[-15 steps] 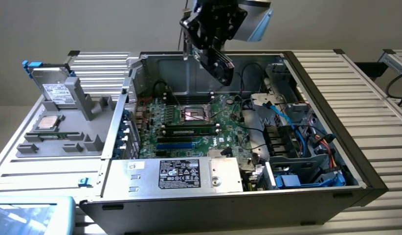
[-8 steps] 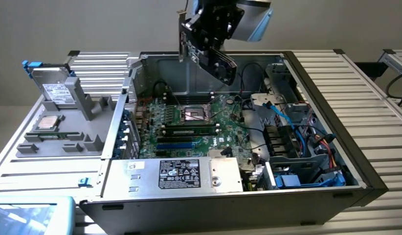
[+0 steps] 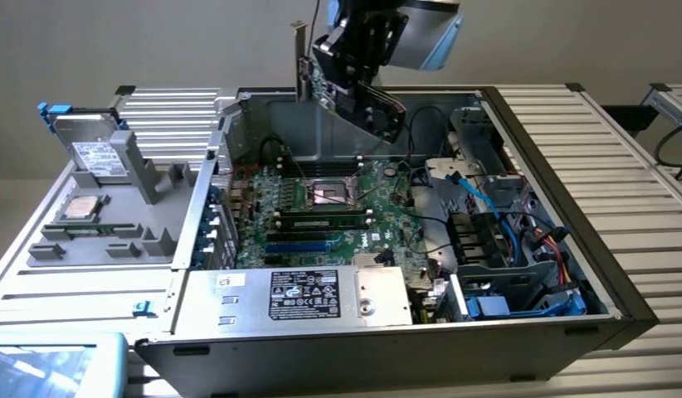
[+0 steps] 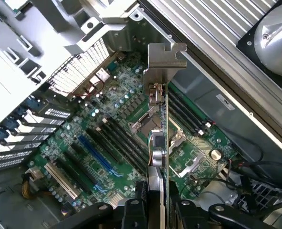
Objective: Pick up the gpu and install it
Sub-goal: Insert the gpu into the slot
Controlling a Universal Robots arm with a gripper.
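Observation:
The gpu [image 3: 369, 104] hangs tilted in the air above the back of the open computer case [image 3: 540, 249]. Its silver end bracket [image 3: 301, 50] points up and its black cooler faces the case's near side. My gripper [image 3: 358, 46] is shut on the card's upper part. In the wrist view the gpu [image 4: 161, 138] appears edge-on, its bracket [image 4: 166, 67] farthest from the camera. My gripper [image 4: 157, 212] clamps it between black fingers [image 4: 131, 212]. The green motherboard [image 4: 107, 143] lies below the card, well apart from it.
On the motherboard [image 3: 319, 207] sit the processor socket [image 3: 324, 192], memory sticks [image 3: 324, 220] and blue slots [image 3: 297, 246]. A power supply [image 3: 308, 294] fills the case's near side, and cables [image 3: 518, 224] crowd the exterior view's right. A grey tray [image 3: 98, 240] at the exterior view's left holds a drive [image 3: 92, 153].

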